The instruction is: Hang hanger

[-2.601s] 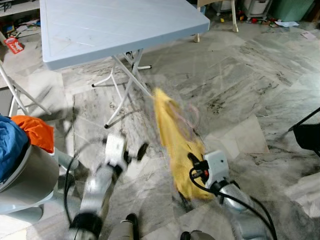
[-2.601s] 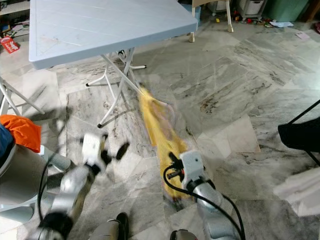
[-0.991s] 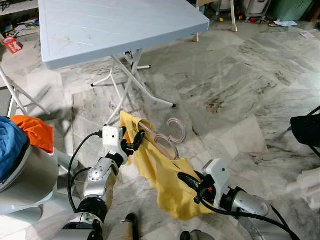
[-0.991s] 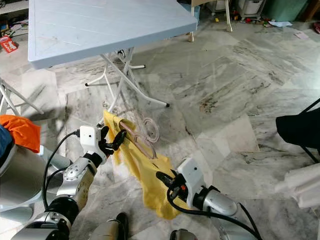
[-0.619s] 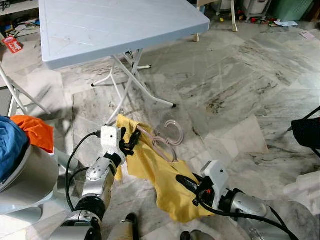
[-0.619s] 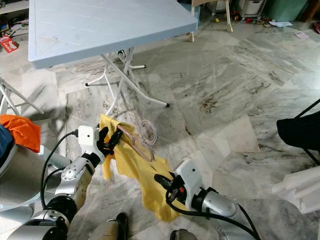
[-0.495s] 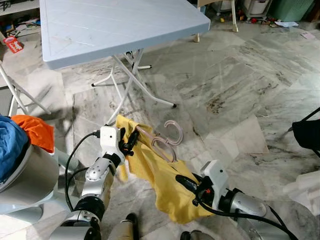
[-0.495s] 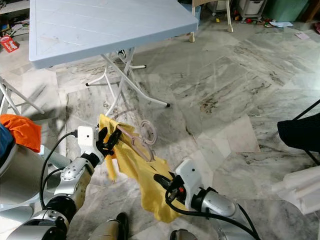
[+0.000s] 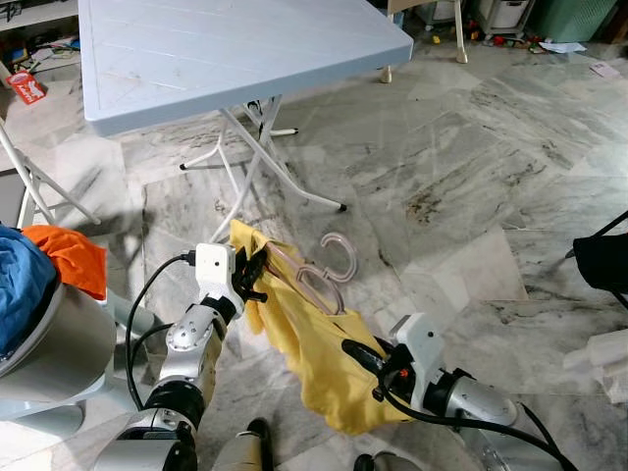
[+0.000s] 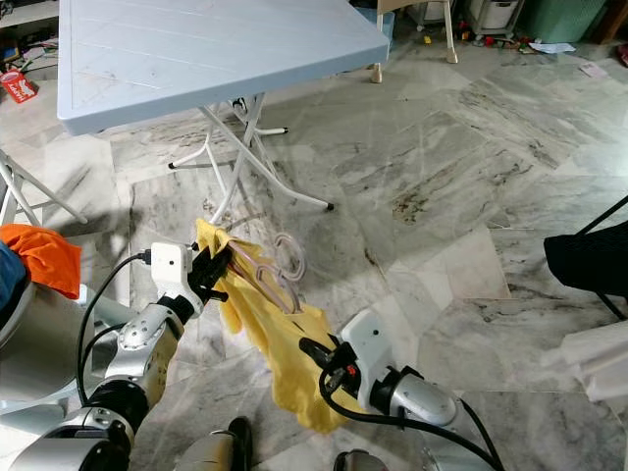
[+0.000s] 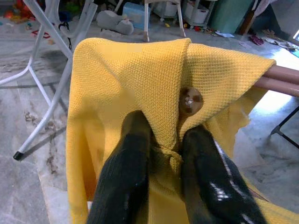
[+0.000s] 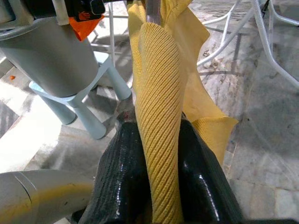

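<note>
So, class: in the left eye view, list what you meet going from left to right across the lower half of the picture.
Orange cloth → left gripper → pink hanger → right gripper → black object at the right edge. The yellow garment spans between the two grippers, each shut on it.

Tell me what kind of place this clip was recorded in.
Probably a lived-in home, perhaps a laundry or utility area: a marble floor, a folding table, clothes piled in a basket, and clutter along the far wall. Both grippers hold a yellow garment on a hanger.
</note>
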{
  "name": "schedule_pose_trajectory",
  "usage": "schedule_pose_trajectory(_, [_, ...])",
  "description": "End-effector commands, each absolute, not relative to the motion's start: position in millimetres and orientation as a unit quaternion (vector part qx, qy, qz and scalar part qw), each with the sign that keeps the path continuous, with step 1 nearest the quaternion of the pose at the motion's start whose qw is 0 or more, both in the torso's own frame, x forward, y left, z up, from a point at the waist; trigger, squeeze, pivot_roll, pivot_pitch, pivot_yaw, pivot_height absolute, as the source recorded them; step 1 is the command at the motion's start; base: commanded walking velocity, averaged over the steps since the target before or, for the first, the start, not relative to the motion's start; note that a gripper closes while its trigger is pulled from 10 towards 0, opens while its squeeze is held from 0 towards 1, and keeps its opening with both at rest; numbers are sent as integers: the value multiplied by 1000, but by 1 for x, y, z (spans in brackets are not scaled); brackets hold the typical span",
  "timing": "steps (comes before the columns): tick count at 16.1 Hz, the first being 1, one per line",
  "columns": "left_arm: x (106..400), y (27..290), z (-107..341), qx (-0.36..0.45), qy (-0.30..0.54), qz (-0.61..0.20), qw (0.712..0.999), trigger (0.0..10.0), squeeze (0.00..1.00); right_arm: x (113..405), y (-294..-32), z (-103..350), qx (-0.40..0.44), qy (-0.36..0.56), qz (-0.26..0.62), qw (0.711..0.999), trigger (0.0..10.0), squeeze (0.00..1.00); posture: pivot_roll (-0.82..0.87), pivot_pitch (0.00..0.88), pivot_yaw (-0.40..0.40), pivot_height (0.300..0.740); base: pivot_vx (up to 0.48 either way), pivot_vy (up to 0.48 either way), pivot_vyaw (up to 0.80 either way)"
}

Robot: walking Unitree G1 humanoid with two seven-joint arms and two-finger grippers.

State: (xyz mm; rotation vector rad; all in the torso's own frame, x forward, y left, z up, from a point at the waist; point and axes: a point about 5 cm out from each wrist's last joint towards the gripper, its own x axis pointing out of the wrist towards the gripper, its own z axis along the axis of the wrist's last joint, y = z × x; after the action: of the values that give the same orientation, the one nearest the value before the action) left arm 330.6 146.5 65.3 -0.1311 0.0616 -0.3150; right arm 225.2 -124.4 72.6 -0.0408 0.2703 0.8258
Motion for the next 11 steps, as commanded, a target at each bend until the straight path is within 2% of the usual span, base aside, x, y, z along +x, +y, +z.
schedule_pose_trajectory(1, [330, 159, 64, -55, 34, -140, 988, 0, 0, 227, -124, 77, -26, 112, 399, 910, 10000, 0, -113, 173, 40, 740, 0, 0, 0])
schedule_pose_trajectory(6, [335, 168, 74, -37, 13, -121, 992, 0, 0, 229, -129, 66, -91, 125, 388, 909, 10000, 0, -106, 173, 41, 740, 0, 0, 0])
schedule_pose_trajectory(8, [340, 176, 81, -34, 6, -107, 994, 0, 0, 229, -141, 54, -153, 146, 380, 900, 10000, 0, -104, 173, 39, 740, 0, 0, 0])
schedule_pose_trajectory(11, [340, 176, 81, -35, 5, -107, 994, 0, 0, 233, -145, 54, -171, 145, 368, 902, 10000, 0, -106, 173, 39, 740, 0, 0, 0])
